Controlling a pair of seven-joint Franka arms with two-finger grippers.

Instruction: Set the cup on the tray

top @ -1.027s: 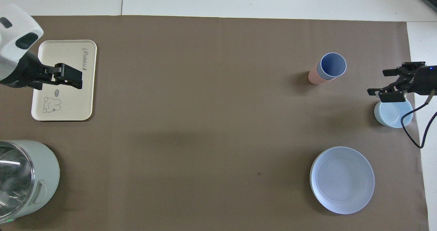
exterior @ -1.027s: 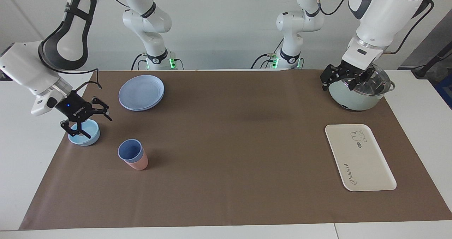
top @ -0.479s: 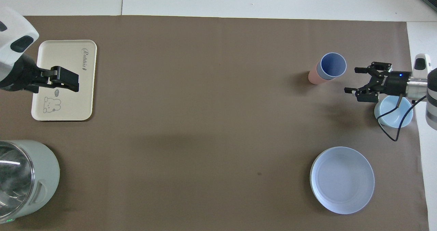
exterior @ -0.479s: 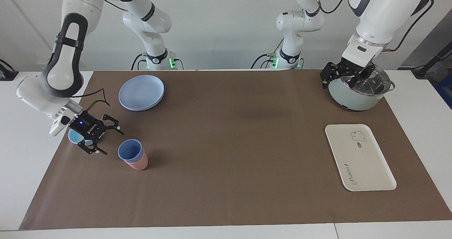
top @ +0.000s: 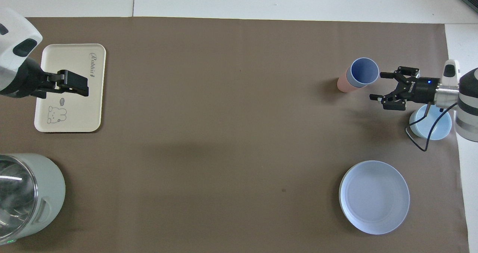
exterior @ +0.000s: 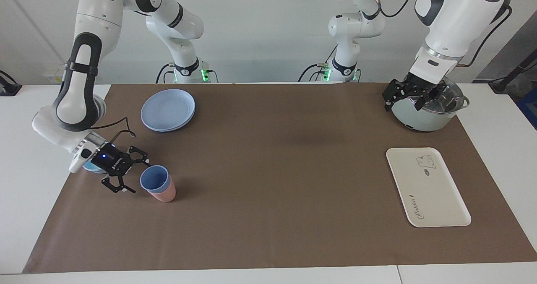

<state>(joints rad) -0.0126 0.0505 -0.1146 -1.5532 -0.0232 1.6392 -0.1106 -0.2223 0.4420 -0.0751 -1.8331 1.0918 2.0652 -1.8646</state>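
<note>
The periwinkle-blue cup stands nested inside a salmon-pink cup toward the right arm's end of the table; both also show in the overhead view, the blue cup and the pink cup. My right gripper is open and low beside the cups, its fingers pointing at them, apart from them. The cream tray lies empty toward the left arm's end. My left gripper is open, raised in the air near the tray, and waits.
A light-blue bowl sits under the right arm's wrist, mostly hidden in the facing view. Stacked blue plates lie nearer to the robots. A pale-green pot with a glass lid stands near the left arm's base.
My right gripper has moved from over the light-blue bowl down and across to just beside the nested cups, staying open. The left gripper has barely shifted.
</note>
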